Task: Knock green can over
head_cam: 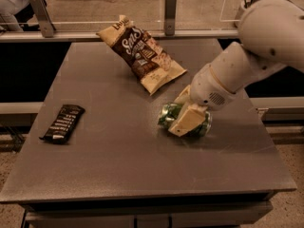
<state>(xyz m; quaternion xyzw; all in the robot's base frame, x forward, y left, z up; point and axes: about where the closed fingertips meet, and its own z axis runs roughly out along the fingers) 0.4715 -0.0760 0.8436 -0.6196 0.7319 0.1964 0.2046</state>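
The green can lies on its side on the dark grey table, just in front of the chip bag's near end. My gripper comes in from the right on a white arm and straddles the can. One cream finger lies across the can's front and the other sits behind it. The jaws are closed on the can's body, hiding its middle.
A brown and cream chip bag lies at the back centre of the table. A black snack bar lies near the left edge. A railing with metal posts runs behind the table.
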